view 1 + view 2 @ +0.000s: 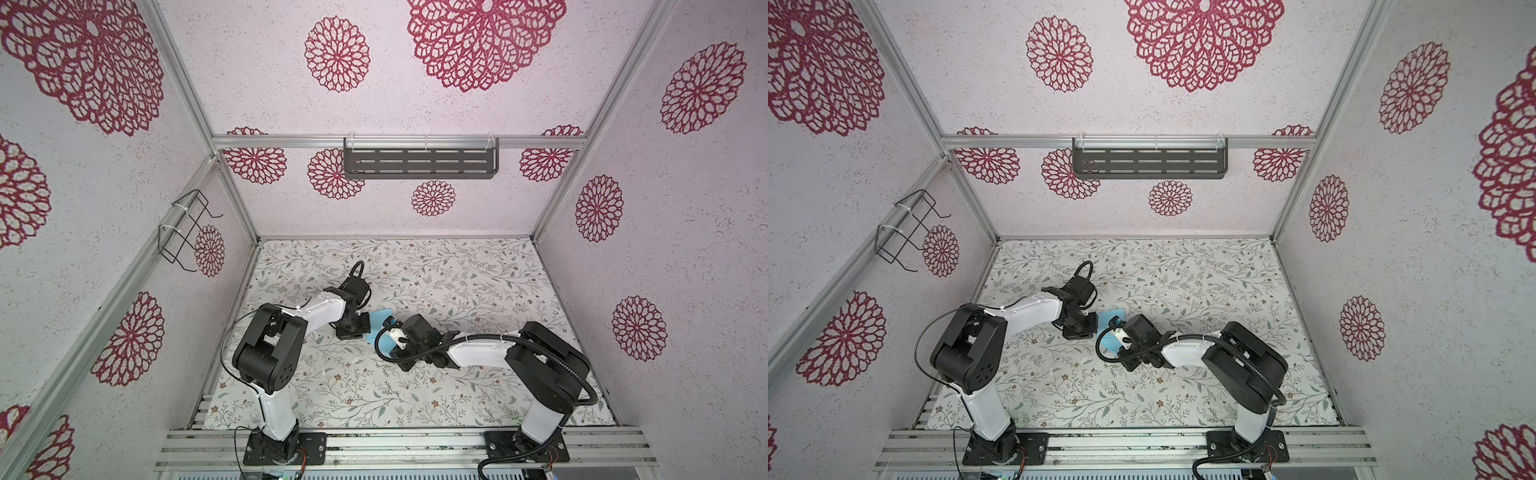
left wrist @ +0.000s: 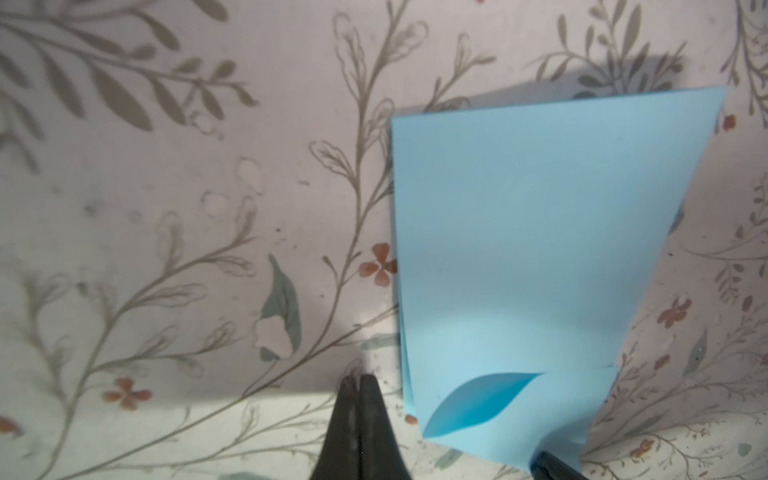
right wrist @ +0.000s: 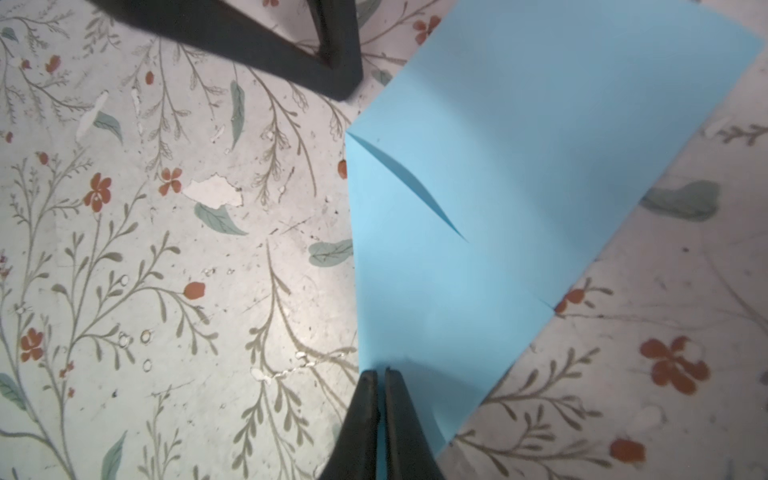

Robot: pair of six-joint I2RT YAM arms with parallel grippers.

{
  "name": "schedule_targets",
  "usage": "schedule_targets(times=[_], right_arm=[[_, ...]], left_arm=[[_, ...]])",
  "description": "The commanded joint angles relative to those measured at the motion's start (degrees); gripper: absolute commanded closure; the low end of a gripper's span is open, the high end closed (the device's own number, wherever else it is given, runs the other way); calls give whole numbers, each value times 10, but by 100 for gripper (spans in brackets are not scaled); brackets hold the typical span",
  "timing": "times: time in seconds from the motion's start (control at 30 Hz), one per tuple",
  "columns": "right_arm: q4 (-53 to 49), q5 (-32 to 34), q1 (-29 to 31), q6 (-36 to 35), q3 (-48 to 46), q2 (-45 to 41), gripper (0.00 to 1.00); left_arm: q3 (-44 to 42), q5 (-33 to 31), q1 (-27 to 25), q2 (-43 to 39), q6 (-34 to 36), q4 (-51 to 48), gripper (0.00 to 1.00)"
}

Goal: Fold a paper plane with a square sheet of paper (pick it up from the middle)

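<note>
The square sheet of paper [image 3: 519, 137], light blue and partly folded, lies on the floral table between both arms in both top views [image 1: 379, 321] [image 1: 1109, 316]. One folded flap gapes a little, showing a darker pocket [image 2: 478, 401]. My left gripper [image 2: 358, 380] is shut and empty, its tips on the bare table just beside the paper's edge. My right gripper [image 3: 381, 372] is shut with only a thin slit between its fingers. Its tips stand down on the paper's edge near a corner and cast a shadow on it. No finished paper plane shows.
The left gripper's dark fingers [image 3: 332, 75] stand close to the paper's far corner. A black slotted shelf [image 1: 419, 163] hangs on the back wall and a wire rack [image 1: 188, 232] on the left wall. The floral table cover [image 1: 478, 291] runs to an aluminium rail [image 1: 374, 446] at the front.
</note>
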Motion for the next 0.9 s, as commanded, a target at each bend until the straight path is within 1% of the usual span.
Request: schedule_targets(times=[0.0,0.13,0.23,0.3,0.57,0.7,0.87], right_arm=[[-73,11,-3,13,-27,17,89],[-65,8,-3,17,-28,15,88],[-61,5,-5,19,-29,14,88],[-58,1,-5,20,-30,14,88],[-55,-7,-5,17,-31,10,87],[-60,-7,-5,14,-29,8,87],[-70,-3,-4,7,-24,3,87]], left_arm=[[13,23,3,-61,2,-4,95],[-27,105,2,-102,-36,63,95],[-63,163,1,-102,-72,122,96],[-77,186,-1,-92,-86,149,96],[-80,166,-8,-28,-83,139,99],[-80,151,-7,-15,-83,136,100],[-79,116,-11,0,-78,107,100]])
